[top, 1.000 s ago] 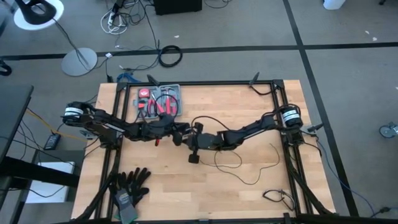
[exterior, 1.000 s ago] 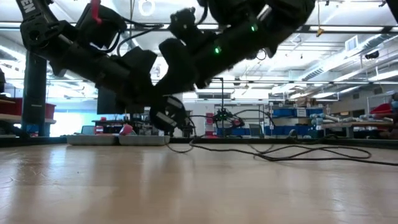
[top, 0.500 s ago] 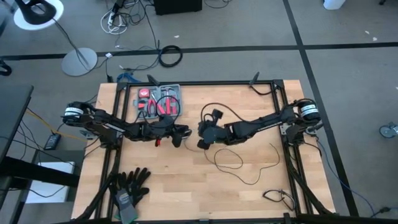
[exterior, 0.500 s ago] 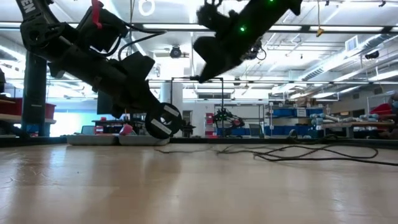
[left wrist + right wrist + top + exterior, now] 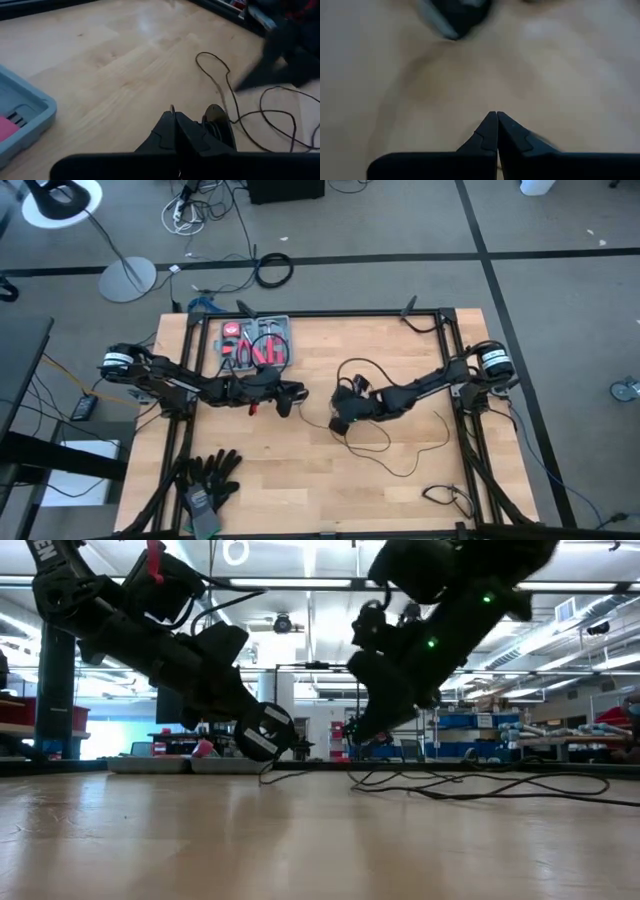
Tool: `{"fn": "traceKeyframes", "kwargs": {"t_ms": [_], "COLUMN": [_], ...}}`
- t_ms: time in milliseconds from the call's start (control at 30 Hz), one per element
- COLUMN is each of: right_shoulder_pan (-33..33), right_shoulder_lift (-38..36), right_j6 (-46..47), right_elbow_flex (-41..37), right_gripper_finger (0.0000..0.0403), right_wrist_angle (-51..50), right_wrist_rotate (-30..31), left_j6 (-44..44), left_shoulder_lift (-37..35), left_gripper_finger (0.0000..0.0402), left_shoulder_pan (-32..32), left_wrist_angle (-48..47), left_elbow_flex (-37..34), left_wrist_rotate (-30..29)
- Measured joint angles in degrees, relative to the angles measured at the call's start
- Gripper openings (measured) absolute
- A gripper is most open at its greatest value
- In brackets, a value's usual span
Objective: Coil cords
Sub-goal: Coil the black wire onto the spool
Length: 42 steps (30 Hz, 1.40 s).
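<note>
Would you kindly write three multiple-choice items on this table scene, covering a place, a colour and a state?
1. Where does the grey tray sit?
A. far left part of the table
B. near right corner
C. table's middle

2. What colour are the gloves?
A. white
B. black
C. yellow

3. How do the right end effector's fingers stand?
A. wide open
B. shut together
C. clamped on a bottle

Key: 1 A, the high view shows the tray at the far edge, left of the middle. 2 B, they lie dark on the pale wood. 3 B, the right wrist view shows the tips meeting.
</note>
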Motion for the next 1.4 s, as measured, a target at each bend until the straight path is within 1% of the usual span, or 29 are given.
{"fn": "traceKeyframes", "kwargs": {"t_ms": [133,200,267,300,433,600,667,800,933,1100,1267,1400], "right_shoulder_pan": [1.0,1.0,1.0,1.0,0.9,1.3,1.4,1.7,1.8,2.9,3.5,3.8], "right_shoulder_lift": [-0.2,-0.2,-0.2,-0.2,-0.2,-0.2,-0.2,-0.2,-0.2,-0.2,-0.2,-0.2], "right_j6": [-0.3,-0.3,0.3,1.0,1.3,-1.9,-3.2,-3.4,-3.4,-4.4,-6.3,-7.6], "right_elbow_flex": [-5.1,-7.6,-9.1,-9.3,-9.2,-9.2,-9.2,-9.2,-9.2,-9.2,-9.2,-9.2], "right_gripper_finger": [0.0,0.0003,0.0009,0.0014,0.0041,0.0096,0.0119,0.0158,0.018,0.0177,0.0153,0.0129], "right_wrist_angle": [17.0,22.4,24.8,25.6,26.2,24.9,23.7,23.3,23.1,21.1,18.1,17.5], "right_wrist_rotate": [-4.5,-5.5,-6.1,-6.8,-12.9,-17.2,-18.2,-18.5,-19.7,-20.4,-20.8,-18.6], "left_j6": [0.5,1.2,1.2,1.2,1.2,1.2,1.2,1.2,1.2,1.2,1.1,1.0], "left_shoulder_lift": [0.0,0.0,0.0,0.0,0.0,-0.1,0.0,0.0,0.0,-0.1,0.0,0.0], "left_gripper_finger": [0.0,0.0,0.0,0.0,0.0,0.0,0.0,0.0,0.0,0.0,0.0,0.0], "left_shoulder_pan": [0.0,0.0,0.0,0.0,0.0,0.0,0.0,0.0,0.0,0.0,0.0,0.0], "left_wrist_angle": [0.7,1.3,1.3,1.3,1.0,1.0,0.8,0.8,0.8,0.8,0.8,0.8], "left_elbow_flex": [0.0,0.0,0.0,0.0,0.0,0.0,0.0,0.0,0.0,0.0,0.0,0.0], "left_wrist_rotate": [-0.3,-0.6,-0.7,-0.7,-0.8,-0.9,-0.9,-0.9,-0.9,-0.9,-0.9,-0.9]}}
